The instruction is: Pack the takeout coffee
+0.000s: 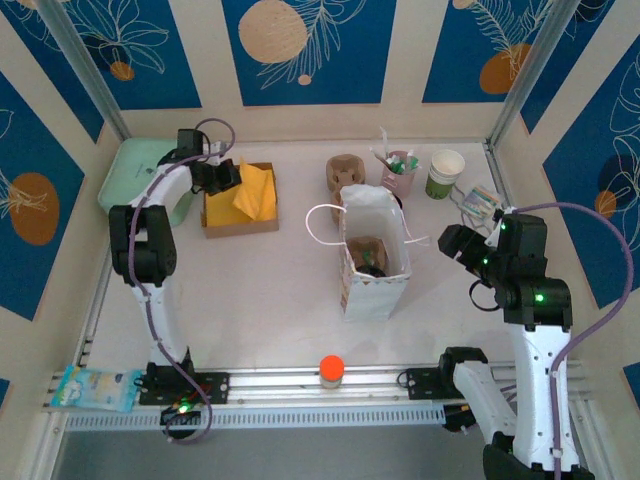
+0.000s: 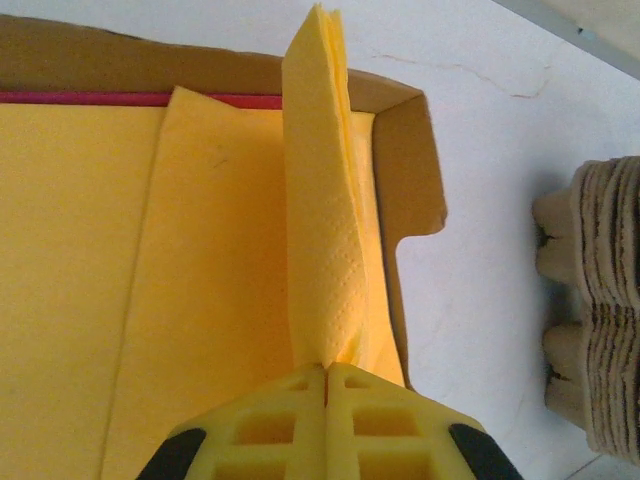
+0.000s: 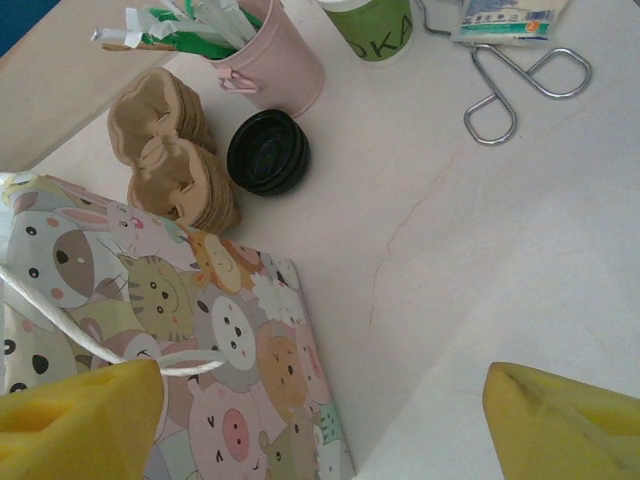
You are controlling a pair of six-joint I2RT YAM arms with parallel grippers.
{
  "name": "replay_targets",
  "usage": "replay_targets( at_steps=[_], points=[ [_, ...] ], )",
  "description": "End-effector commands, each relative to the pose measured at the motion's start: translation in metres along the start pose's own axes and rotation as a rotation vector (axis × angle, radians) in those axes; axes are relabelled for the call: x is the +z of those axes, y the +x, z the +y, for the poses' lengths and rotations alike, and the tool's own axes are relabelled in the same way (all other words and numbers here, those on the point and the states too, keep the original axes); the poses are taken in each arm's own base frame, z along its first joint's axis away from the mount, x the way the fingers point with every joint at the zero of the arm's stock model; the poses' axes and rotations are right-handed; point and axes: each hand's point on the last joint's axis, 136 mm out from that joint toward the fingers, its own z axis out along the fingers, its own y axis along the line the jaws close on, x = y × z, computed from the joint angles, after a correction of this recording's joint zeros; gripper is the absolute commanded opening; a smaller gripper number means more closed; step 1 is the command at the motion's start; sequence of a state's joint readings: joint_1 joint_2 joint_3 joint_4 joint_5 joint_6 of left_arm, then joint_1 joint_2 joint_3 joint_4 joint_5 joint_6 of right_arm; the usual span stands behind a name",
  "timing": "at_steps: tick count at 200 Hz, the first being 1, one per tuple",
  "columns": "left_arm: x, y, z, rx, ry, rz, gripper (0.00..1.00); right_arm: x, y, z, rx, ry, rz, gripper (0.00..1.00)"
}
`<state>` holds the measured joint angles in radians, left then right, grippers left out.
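Two end effectors are at opposite sides of the surface (image 1: 270, 300). On the left, the left end effector (image 1: 225, 178) is pinched narrow on a folded yellow napkin (image 2: 325, 200), which stands upright out of a cardboard box (image 1: 240, 228) lined with more yellow sheets. In the middle stands a paper bag (image 1: 372, 290), open at the top, one side printed with cartoon animals. The takeout coffee (image 1: 372, 260) sits inside the bag in a brown pulp carrier (image 1: 362, 245). Only a dark lid and a sliver of green side show, too small to tell more. Behind the bag are a stack of pulp carriers (image 1: 343, 172), a pink cup (image 1: 400, 172) of sticks and a lidless green-and-white cup (image 1: 445, 172). On the right, the right end effector (image 1: 455, 243) hovers beside the bag, its yellow fingers (image 3: 80, 420) spread wide and holding nothing.
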<state>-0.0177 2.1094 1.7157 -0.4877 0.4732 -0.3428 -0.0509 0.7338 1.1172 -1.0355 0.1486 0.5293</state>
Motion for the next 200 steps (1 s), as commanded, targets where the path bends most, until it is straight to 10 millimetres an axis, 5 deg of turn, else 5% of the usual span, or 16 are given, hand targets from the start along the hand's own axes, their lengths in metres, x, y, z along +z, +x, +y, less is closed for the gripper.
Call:
replay_targets(
  at_steps=[1,58,93,114,147,200],
  points=[
    [0.000,-0.005,0.019,-0.022,-0.077,0.015,0.09,-0.006,0.000,0.008,0.001,-0.036,-0.006,0.84],
    [-0.013,-0.011,0.042,-0.043,-0.247,-0.048,0.26,-0.008,-0.001,0.008,-0.004,-0.039,-0.014,0.84],
    [-0.039,-0.022,0.028,0.032,-0.336,-0.174,0.47,-0.006,-0.001,0.011,-0.002,-0.052,-0.011,0.84],
    [-0.049,-0.030,0.000,0.154,-0.360,-0.207,0.61,-0.005,-0.001,0.012,-0.006,-0.051,-0.009,0.84],
    [-0.027,-0.019,-0.034,0.350,-0.429,-0.105,0.67,-0.002,0.001,0.014,-0.004,-0.060,-0.001,0.85],
    [0.023,0.013,-0.045,0.550,-0.561,0.042,0.68,-0.002,0.004,0.010,-0.028,-0.038,0.002,0.85]
  ],
)
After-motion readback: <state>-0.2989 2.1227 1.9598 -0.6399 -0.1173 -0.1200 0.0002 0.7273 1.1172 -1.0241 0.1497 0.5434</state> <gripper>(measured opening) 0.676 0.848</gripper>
